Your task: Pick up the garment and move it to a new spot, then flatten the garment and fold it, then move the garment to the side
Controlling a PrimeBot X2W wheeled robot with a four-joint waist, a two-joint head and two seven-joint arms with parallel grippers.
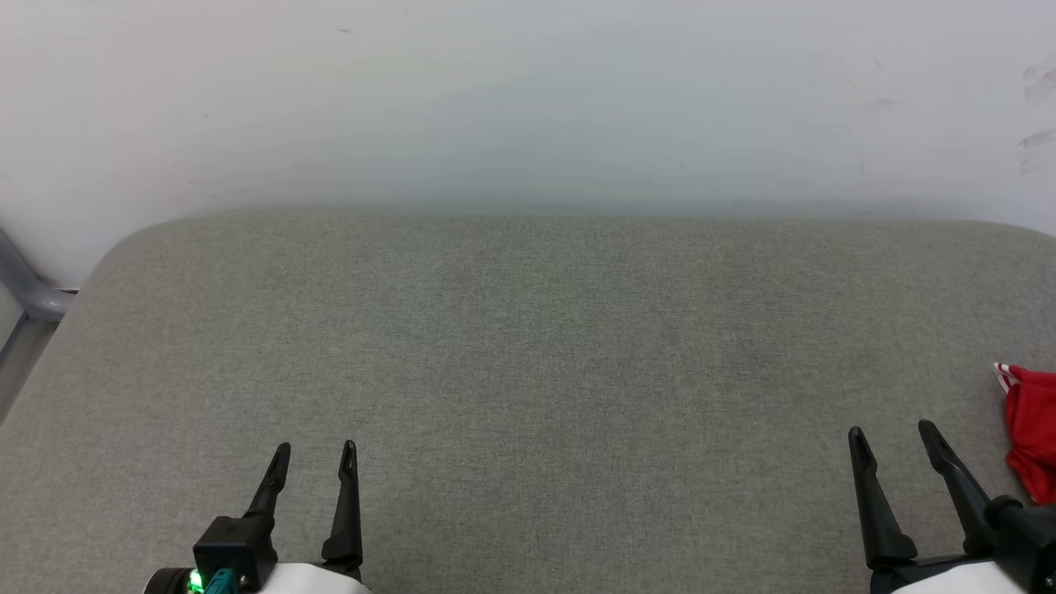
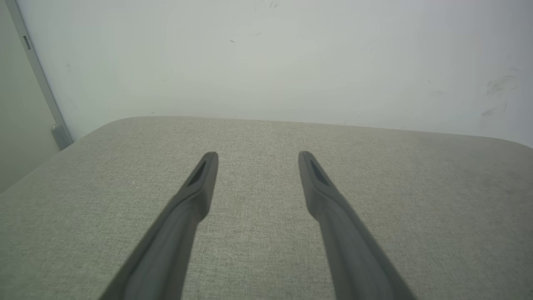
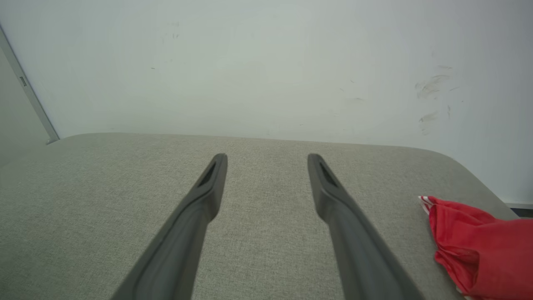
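Status: my left gripper [image 1: 317, 448] and right gripper [image 1: 891, 429] both stand fully spread, holding nothing. The garment [image 1: 1033, 429] lies bunched at the right edge of the grey padded surface [image 1: 528, 371], near my right gripper.

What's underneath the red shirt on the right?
The garment lies bunched on the grey padded surface. Anything beneath its folds is covered, and part of it runs out of frame.
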